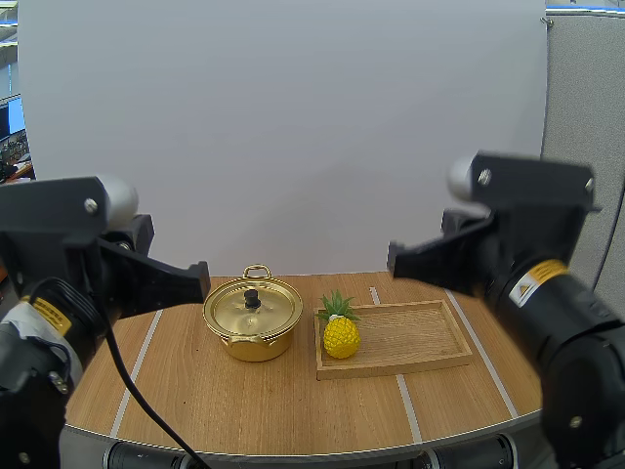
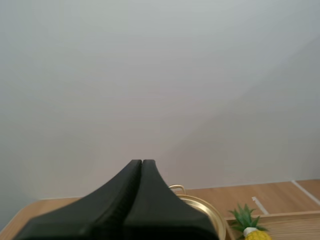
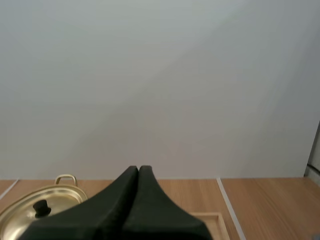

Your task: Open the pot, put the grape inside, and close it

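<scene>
While the pot (image 1: 244, 344) sits lidded beside the tray's (image 1: 420, 337) pineapple (image 1: 340, 332), our left fingers (image 2: 129, 176) and right fingers (image 3: 130, 179) hang pressed together. We should part one pair and centre it over the knob (image 1: 252, 295).

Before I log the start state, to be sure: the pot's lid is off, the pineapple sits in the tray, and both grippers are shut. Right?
Not quite: the lid is on the pot, as the high view shows. The pineapple does sit in the tray, and the left gripper and right gripper are both shut.
</scene>
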